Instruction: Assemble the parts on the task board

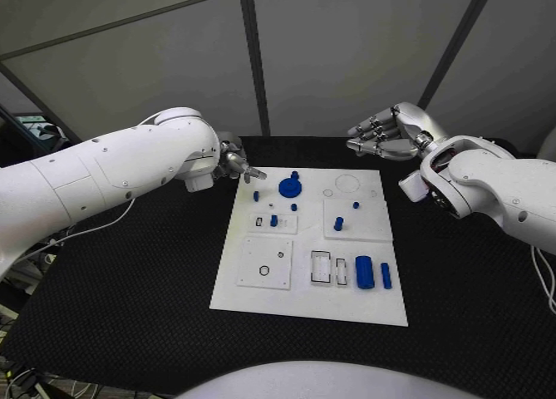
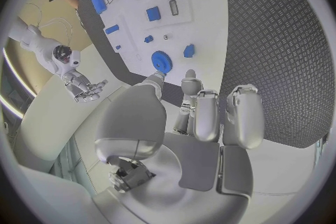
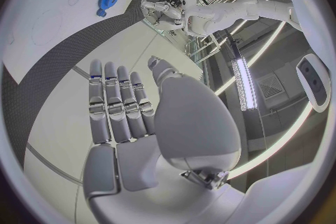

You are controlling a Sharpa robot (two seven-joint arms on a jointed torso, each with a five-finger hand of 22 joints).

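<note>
White task board (image 1: 304, 287) mid-table, long axis running near to far, blue parts (image 1: 365, 272) upright on it, gear (image 1: 290, 185) at far end, left hand (image 1: 238, 165) at far-left corner, fingers curled, holding nothing per wrist view, right hand (image 1: 389, 133) beyond far-right corner, fingers straight, empty.

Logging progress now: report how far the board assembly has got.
Barely started, it seems. Blue parts lie on the task board: a gear near its far edge, a cylinder near its front. The left hand and right hand hover beyond the far edge, holding nothing. Most placing looks left.
</note>
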